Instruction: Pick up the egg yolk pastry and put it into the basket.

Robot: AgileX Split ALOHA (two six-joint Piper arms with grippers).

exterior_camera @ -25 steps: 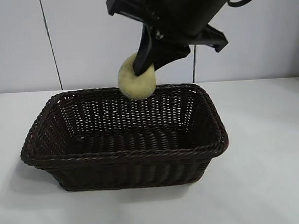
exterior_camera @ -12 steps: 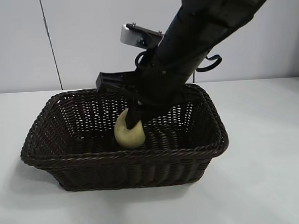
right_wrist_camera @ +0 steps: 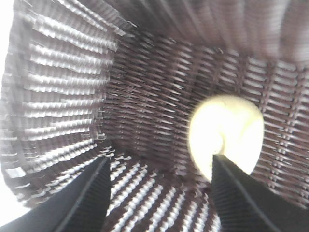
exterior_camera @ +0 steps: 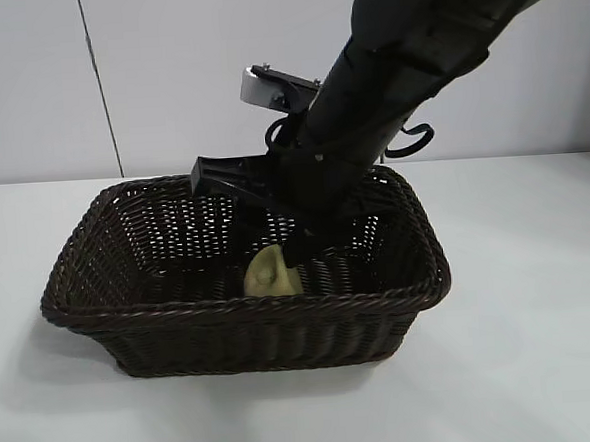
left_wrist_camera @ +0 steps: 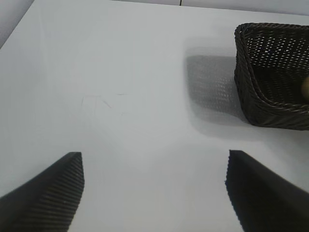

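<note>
The egg yolk pastry (exterior_camera: 269, 274), a small pale yellow bun, lies on the floor of the dark woven basket (exterior_camera: 250, 306), near its front wall. My right gripper (exterior_camera: 295, 246) reaches down into the basket just above it. In the right wrist view this gripper (right_wrist_camera: 159, 162) is open with only wicker between the fingers. There the pastry (right_wrist_camera: 227, 128) sits free beside one fingertip (right_wrist_camera: 227, 179). My left gripper (left_wrist_camera: 154, 157) hangs open over bare table, well away from the basket (left_wrist_camera: 270, 72).
The basket stands on a white table (exterior_camera: 540, 296) with a pale wall behind it. The right arm's dark body (exterior_camera: 406, 64) leans over the basket's back right corner.
The right gripper carried the pastry down from above the back rim into the basket. It then opened, and the pastry now rests on the basket floor. The left arm has not moved.
</note>
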